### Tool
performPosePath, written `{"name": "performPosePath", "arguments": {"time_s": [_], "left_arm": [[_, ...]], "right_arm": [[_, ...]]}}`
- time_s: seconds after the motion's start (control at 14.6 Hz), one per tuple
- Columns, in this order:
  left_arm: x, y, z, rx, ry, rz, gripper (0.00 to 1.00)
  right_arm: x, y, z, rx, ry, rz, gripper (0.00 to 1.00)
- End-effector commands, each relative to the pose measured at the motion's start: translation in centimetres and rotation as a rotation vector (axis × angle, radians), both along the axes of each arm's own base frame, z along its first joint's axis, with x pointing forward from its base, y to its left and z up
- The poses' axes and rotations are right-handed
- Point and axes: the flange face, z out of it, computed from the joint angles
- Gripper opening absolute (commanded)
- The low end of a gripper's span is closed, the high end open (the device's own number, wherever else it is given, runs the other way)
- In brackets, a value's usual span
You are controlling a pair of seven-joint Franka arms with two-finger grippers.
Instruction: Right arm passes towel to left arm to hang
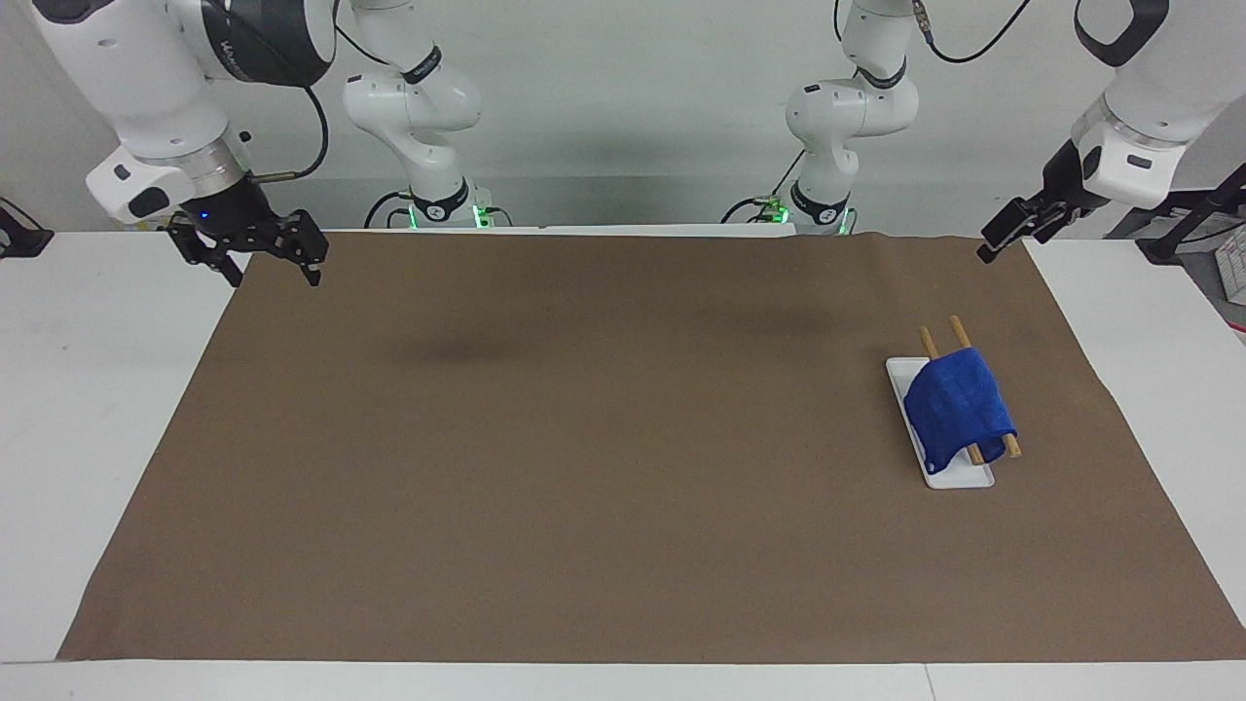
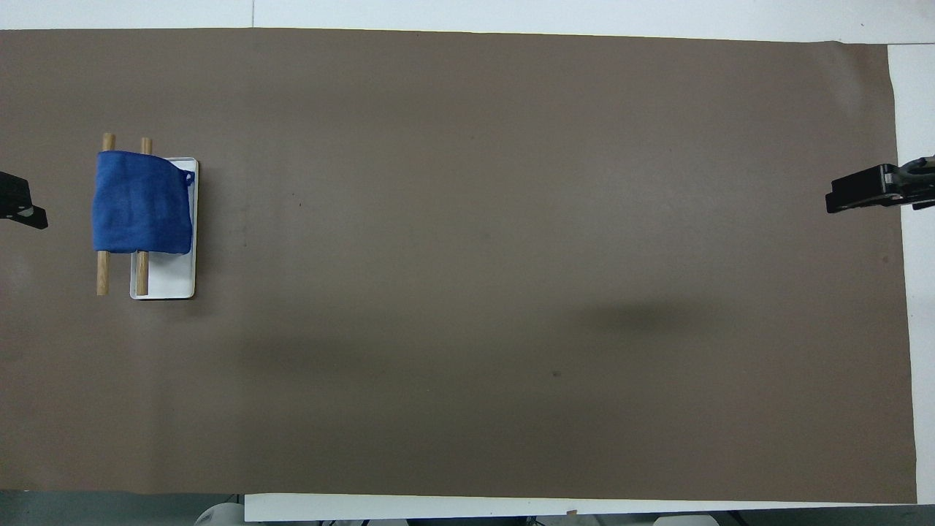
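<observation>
The blue towel (image 1: 959,409) (image 2: 142,203) hangs draped over two wooden rods (image 1: 959,331) (image 2: 103,274) of a rack with a white base (image 1: 959,477) (image 2: 172,281), toward the left arm's end of the table. Nothing holds the towel. My left gripper (image 1: 1001,237) (image 2: 22,206) is raised over the mat's edge at that end, well apart from towel and rack. At the right arm's end, over the mat's corner by the robots, my right gripper (image 1: 273,275) (image 2: 851,197) hangs open and empty.
A brown mat (image 1: 584,438) (image 2: 475,256) covers most of the white table (image 1: 97,389). Both arm bases (image 1: 438,204) stand at the table's edge by the robots. A black object (image 1: 15,239) sits at the right arm's end.
</observation>
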Motion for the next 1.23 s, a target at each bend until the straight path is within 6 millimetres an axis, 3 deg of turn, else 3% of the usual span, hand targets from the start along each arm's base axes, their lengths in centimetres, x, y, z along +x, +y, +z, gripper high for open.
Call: {"name": "performPosePath", "arguments": {"time_s": [0.0, 0.14, 0.41, 1.16], "left_arm": [[0.7, -2.8, -0.1, 0.021, 0.034, -0.086, 1.0], [1.2, -2.6, -1.2, 0.02, 0.071, -0.099, 1.0], [1.6, -3.9, -0.9, -0.016, 0.051, -0.123, 1.0], [1.8, -4.1, -0.4, -0.034, -0.031, -0.227, 1.0]], "right_arm": [[-0.7, -0.6, 0.1, 0.005, 0.007, -0.007, 1.0], [-0.7, -0.6, 0.1, 0.005, 0.007, -0.009, 1.0], [-0.7, -0.1, 0.1, 0.005, 0.007, 0.0, 1.0], [-0.7, -0.2, 0.1, 0.005, 0.007, -0.003, 1.0]]}}
